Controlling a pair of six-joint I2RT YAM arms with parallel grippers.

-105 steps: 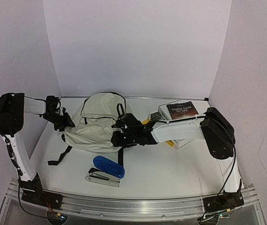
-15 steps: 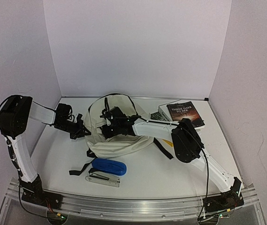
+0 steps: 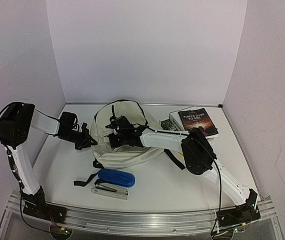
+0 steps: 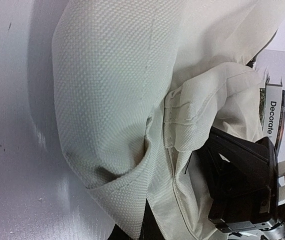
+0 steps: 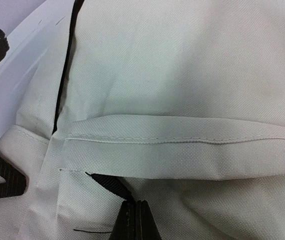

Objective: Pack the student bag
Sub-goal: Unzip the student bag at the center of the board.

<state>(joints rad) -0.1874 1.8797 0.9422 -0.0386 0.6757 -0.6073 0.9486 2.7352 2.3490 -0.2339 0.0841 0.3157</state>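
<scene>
Top external | 1 student bag [image 3: 130, 153] | 1 stapler [image 3: 113, 181] | 1 bk stack [image 3: 194, 120]

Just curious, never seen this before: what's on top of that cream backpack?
The right gripper rests on the student bag, fingers together. The fabric beneath it is covered, and the bag's inside is out of sight.

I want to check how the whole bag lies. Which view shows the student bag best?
Top external: the whole student bag is in frame. Left wrist shows mostly cream fabric close up; right wrist only a seam and black strap.
</scene>
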